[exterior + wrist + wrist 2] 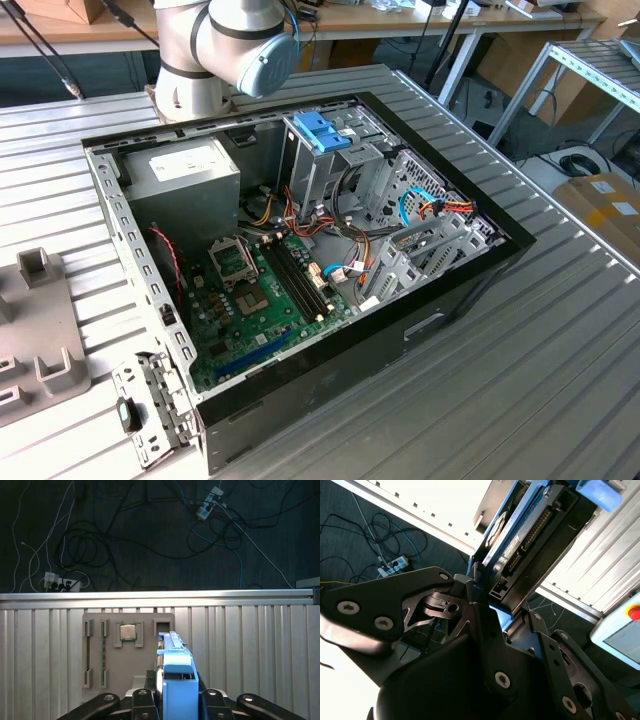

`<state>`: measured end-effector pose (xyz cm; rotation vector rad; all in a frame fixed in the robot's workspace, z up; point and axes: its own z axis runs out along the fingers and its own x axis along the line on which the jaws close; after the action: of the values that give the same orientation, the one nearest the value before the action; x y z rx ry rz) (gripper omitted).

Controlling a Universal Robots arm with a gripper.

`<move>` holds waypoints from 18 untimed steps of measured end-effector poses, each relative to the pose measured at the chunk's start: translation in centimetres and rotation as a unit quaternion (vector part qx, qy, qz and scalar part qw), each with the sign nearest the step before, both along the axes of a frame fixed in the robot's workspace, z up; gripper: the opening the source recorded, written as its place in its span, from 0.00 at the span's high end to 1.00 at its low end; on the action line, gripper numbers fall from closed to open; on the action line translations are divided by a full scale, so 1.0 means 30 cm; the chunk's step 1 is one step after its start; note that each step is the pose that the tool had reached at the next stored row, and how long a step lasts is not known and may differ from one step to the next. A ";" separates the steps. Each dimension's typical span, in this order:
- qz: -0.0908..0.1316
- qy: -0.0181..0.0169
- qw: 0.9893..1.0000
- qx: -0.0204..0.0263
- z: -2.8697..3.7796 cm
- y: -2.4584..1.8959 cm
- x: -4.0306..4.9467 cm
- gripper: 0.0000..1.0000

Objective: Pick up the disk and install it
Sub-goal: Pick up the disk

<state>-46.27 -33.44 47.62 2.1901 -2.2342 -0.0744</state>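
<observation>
The gripper (498, 605) is closed on the disk (517, 537). In the second wrist view its black fingers (481, 611) press against the two sides of the dark drive at the connector end, and the white label and the light-blue carrier rail (600, 492) run away from them along the drive's length. In the first wrist view the disk (174, 652) stands edge-on in the gripper (172, 702), the pale blue plastic of the carrier facing the camera.

The disk is held in the air, clear of the ribbed metal counter (250, 645). Beneath it lies a grey fixture plate (150, 650) on the counter; it carries a square processor (127, 631) in a pocket, with two long narrow slots (103, 652) beside that pocket. Past the counter's edge is a dark floor (280, 540) with loose cables (95, 545) and power strips (61, 584).

In the exterior view an open computer case (420, 330) lies on the counter (520, 400). Inside it are a green motherboard (255, 300) toward the near side, a grey power supply (185, 175) at the far left, and a silver drive cage (330, 175) at the far side, topped by a deeper-blue latch (322, 130). The robot arm (220, 45) rises just behind the case's far edge.
</observation>
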 end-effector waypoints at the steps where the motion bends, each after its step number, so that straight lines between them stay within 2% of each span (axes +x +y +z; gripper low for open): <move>1: 0.000 0.000 1.000 0.000 0.001 0.000 0.000 0.63; 18: 0.000 0.000 1.000 0.000 0.015 0.000 0.000 0.63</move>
<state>-46.27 -33.44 48.06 2.1901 -2.2342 -0.0744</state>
